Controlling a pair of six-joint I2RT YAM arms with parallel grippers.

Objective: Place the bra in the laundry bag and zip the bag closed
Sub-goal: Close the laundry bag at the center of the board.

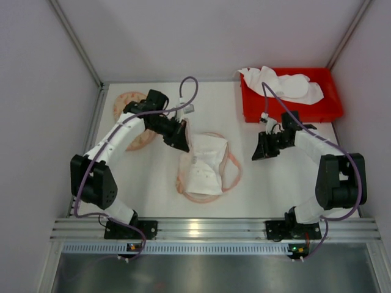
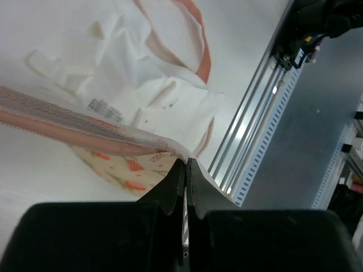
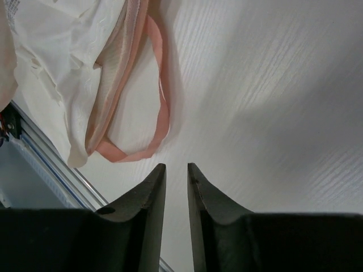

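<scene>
Your left gripper [image 2: 186, 165] pinches the laundry bag [image 2: 62, 116] edge between its fingers. Your right gripper [image 3: 176, 171] has its fingers a little apart, holding nothing.

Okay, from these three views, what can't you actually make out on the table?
Zipper slider: in no view; the left gripper covers one corner of the laundry bag from the top.
Bra inside or on the bag: too small from the top, cropped at the left wrist.
Pink thing at back left: mostly hidden by the left arm, top view.
White cloth in the red bin: bunched, pieces indistinguishable.
</scene>
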